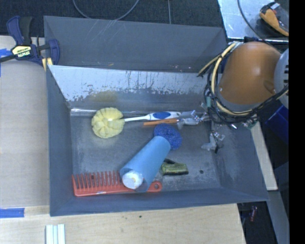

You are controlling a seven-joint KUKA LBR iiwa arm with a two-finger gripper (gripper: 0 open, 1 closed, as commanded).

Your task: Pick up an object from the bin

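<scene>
Arm low over the right side of the bin, nothing lifted yet.

From where I stand the gripper (212, 137) hangs below the arm's orange cover, close above the bare floor of the grey bin (142, 44) at its right side, and I cannot tell whether it is open or closed; I see nothing in its grasp. Nearest to it lie the end of a white, orange and blue toothbrush (160, 117) and a blue scrubby puff (169, 134), with a small dark olive thing (173, 169) a little further off. A blue tube with a white cap (145, 161) leans across a red comb (104, 183), and a yellow ball (108, 122) sits well away at the left. By my reckoning the pick is not yet made: choosing, closing on a thing and raising it all remain.
</scene>
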